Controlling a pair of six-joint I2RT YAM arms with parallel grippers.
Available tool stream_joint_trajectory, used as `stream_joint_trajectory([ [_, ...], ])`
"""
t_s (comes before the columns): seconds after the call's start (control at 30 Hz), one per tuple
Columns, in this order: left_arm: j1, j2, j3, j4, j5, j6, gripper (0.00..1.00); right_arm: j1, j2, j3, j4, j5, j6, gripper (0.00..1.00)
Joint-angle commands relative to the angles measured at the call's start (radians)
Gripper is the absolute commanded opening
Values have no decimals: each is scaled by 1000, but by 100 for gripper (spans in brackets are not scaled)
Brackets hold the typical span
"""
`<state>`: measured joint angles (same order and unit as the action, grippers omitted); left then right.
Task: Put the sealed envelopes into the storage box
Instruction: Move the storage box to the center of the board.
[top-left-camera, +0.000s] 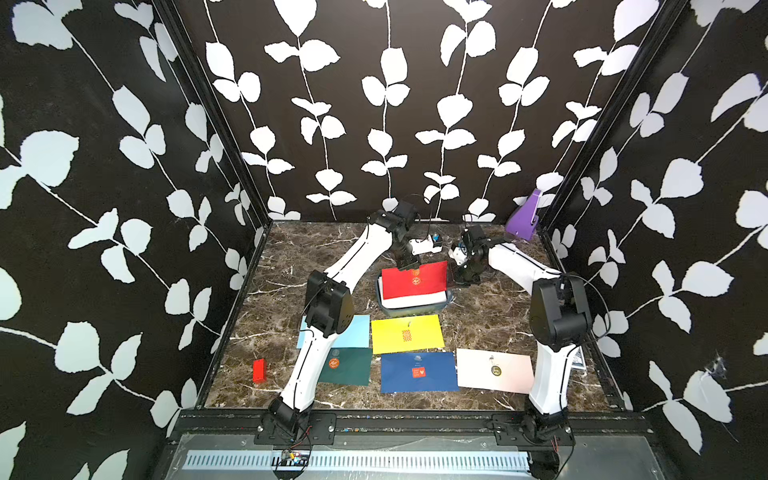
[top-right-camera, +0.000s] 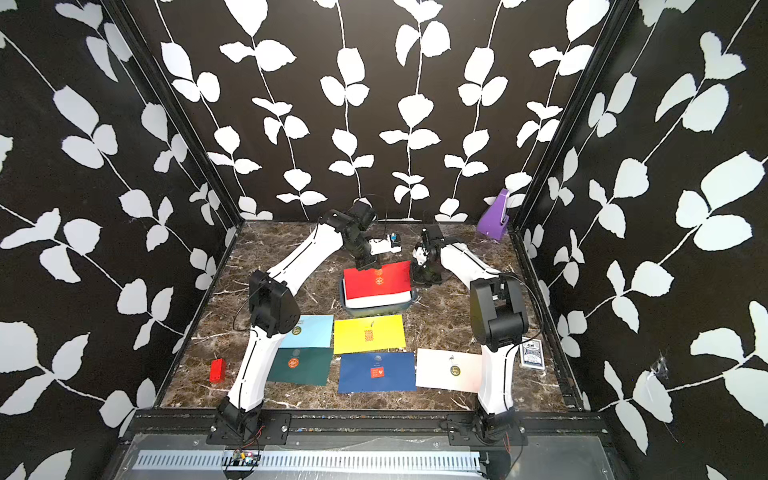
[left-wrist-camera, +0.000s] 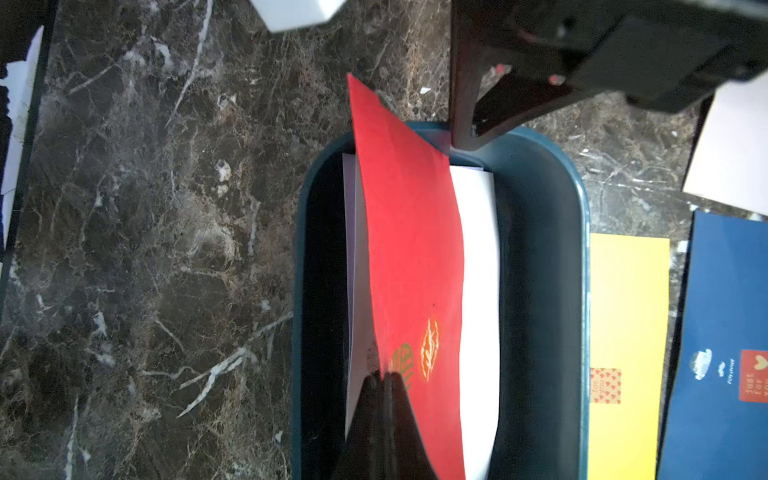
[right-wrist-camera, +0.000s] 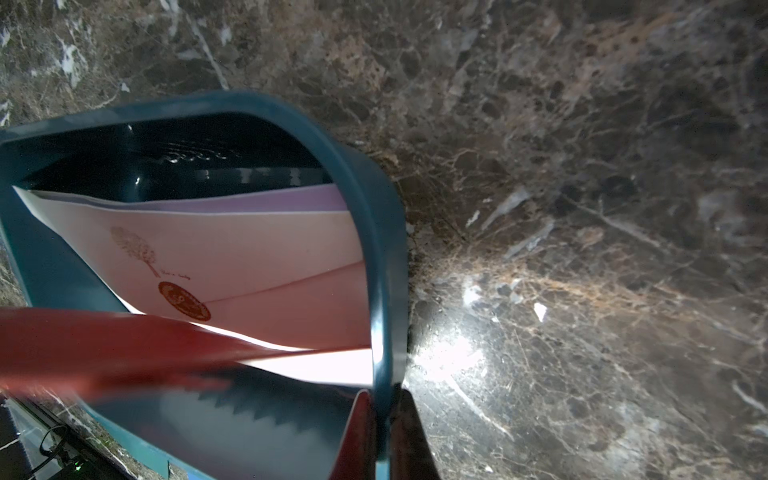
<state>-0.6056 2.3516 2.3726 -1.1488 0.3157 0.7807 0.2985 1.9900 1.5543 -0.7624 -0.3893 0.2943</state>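
Slotted metal strip (top-left-camera: 374, 460) is running along the bottom edge in both top views, with the marble table (top-left-camera: 291, 266) filling the middle. Dead centre, the storage box (top-left-camera: 409, 311) is holding some pale envelopes (top-left-camera: 415, 300) already, and the red envelope (top-left-camera: 413, 279) is leaning tilted over it, upper edge poking past the far rim. Over there the left jaws are clenching that red one near its seal, while the right jaws are pinching the box's rim at its frame-right end.

Looks like the drop-in is happening. Guessing next is lowering it flat and letting go. Below the box, the yellow envelope (top-left-camera: 407, 333), light blue (top-left-camera: 357, 332), dark green (top-left-camera: 349, 368), navy (top-left-camera: 419, 372) and pale pink (top-left-camera: 494, 370) ones are waiting.
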Motion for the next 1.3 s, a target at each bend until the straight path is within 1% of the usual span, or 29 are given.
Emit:
stream_joint_trajectory([
  [0.0, 1, 21, -29, -1, -18, 13, 0, 1, -35, -40, 42, -6, 59, 3],
  [0.13, 0, 23, -67, 38, -55, 0, 0, -2, -49, -80, 103, -2, 124, 3],
  [0.27, 1, 25, -85, 63, -89, -15, 7, -2, -62, -116, 157, -8, 171, 4],
  [0.33, 1, 26, -83, 76, -119, -33, 17, -2, -68, -130, 172, -8, 184, 4],
  [0.37, 1, 26, -77, 77, -127, -39, 18, -2, -68, -135, 177, -8, 193, 4],
  [0.4, 0, 25, -67, 78, -138, -45, 22, -2, -72, -142, 185, -8, 202, 4],
  [0.43, 0, 23, -53, 84, -155, -60, 29, -2, -78, -153, 198, -6, 216, 4],
  [0.47, 0, 20, -41, 89, -166, -69, 33, -2, -83, -163, 213, -5, 231, 4],
  [0.5, 0, 14, -27, 94, -174, -80, 36, -2, -88, -176, 232, -3, 250, 4],
  [0.57, -3, -7, -6, 115, -192, -105, 39, -3, -99, -194, 258, 14, 279, 4],
  [0.67, -6, -59, 1, 172, -238, -170, 47, -3, -115, -213, 293, 41, 327, 5],
  [0.73, -6, -91, 2, 198, -286, -246, 56, -6, -114, -216, 317, 56, 349, 5],
  [0.77, -6, -103, 3, 202, -311, -287, 58, -8, -110, -213, 326, 56, 353, 6],
  [0.9, -5, -146, -7, 150, -376, -474, 59, -15, -54, -145, 302, 56, 321, 9],
  [1.0, -5, -194, -94, 123, -404, -612, 59, -28, -18, -89, 266, 55, 276, 11],
  [1.1, -4, -279, -267, 176, -388, -748, 58, -42, 10, -39, 232, 47, 229, 14],
  [1.17, -5, -338, -388, 234, -374, -821, 58, -50, 20, -12, 209, 37, 207, 19],
  [1.27, -6, -416, -526, 283, -381, -899, 59, -60, 16, 2, 201, 14, 190, 31],
])
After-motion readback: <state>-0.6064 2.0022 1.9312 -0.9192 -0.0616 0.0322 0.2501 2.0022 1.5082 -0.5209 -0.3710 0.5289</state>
